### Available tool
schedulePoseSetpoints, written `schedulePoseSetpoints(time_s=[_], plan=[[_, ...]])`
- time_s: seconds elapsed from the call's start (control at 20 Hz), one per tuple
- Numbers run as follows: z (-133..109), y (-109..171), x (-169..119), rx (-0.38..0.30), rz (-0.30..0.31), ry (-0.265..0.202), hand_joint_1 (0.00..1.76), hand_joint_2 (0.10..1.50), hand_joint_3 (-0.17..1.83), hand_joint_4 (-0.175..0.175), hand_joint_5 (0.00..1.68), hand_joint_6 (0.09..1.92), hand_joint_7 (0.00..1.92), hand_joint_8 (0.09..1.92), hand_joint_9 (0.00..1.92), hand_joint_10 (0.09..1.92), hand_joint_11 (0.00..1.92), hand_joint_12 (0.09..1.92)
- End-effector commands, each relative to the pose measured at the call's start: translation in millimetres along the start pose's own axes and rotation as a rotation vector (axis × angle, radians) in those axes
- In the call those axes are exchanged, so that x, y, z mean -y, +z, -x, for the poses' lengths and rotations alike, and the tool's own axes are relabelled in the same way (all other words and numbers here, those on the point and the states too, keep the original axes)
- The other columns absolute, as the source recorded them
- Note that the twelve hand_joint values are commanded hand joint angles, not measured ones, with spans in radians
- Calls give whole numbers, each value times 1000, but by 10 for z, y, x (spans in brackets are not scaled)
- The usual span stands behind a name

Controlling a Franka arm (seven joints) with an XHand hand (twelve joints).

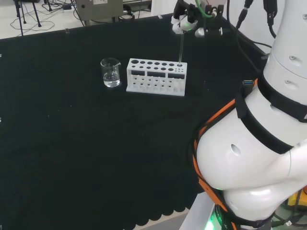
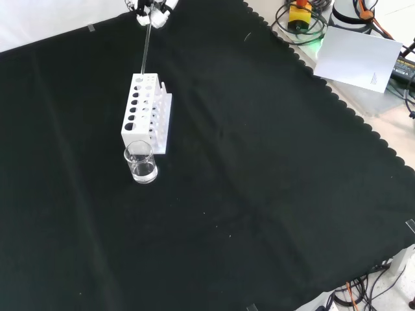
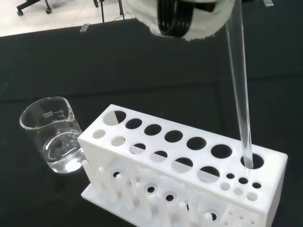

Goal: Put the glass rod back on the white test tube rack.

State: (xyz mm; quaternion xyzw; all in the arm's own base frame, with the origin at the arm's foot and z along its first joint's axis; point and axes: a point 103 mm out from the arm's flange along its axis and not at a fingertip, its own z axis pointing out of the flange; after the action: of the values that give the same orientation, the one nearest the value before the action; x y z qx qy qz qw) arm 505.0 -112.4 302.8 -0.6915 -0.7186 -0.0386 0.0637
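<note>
Hand: your hand (image 1: 184, 21) sits high over the rack's right end in the head view, fingers curled round the top of the glass rod (image 1: 181, 48), pinching it.
Surface: you have black cloth (image 1: 72, 143) across the whole bench, with a scalloped hem along the near edge in the head view.
Room: beyond the cloth you can see pale floor, chair legs and cables at the far edge in the head view; in the front view, a white sheet of paper (image 2: 360, 55) lies off the cloth at upper right.
Beaker: left of the rack in the head view, just beside it, a clear beaker (image 1: 110, 73) stands with a little clear liquid.
Rack: the white test tube rack (image 1: 156, 76) stands upright, long side across the head view.
Rod: it stands nearly upright, long axis vertical, lower tip in a large hole at the rack's right end, as your wrist view (image 3: 239, 85) shows.
Arm: your white links (image 1: 259, 143) fill the head view's right.
</note>
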Motion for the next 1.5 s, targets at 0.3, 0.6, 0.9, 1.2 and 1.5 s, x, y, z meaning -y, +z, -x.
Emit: schedulePoseSetpoints(time_s=[0.3, 0.6, 0.9, 1.2, 1.5], plan=[[89, 137, -183, -40, -32, 5, 1301, 898, 319, -175, 1179, 415, 1135, 1109, 1648, 751, 1188, 798], [134, 207, -302, -57, -56, 7, 1301, 898, 319, -175, 1178, 415, 1136, 1108, 1649, 751, 1187, 798], [207, 275, -332, -58, -69, 21, 1301, 897, 319, -175, 1178, 416, 1136, 1107, 1650, 750, 1187, 798], [236, 330, -351, -63, -82, 32, 1301, 897, 319, -175, 1178, 417, 1136, 1107, 1650, 750, 1188, 798], [211, 320, -382, -62, -85, 30, 1301, 897, 319, -175, 1177, 418, 1137, 1105, 1652, 750, 1187, 798]])
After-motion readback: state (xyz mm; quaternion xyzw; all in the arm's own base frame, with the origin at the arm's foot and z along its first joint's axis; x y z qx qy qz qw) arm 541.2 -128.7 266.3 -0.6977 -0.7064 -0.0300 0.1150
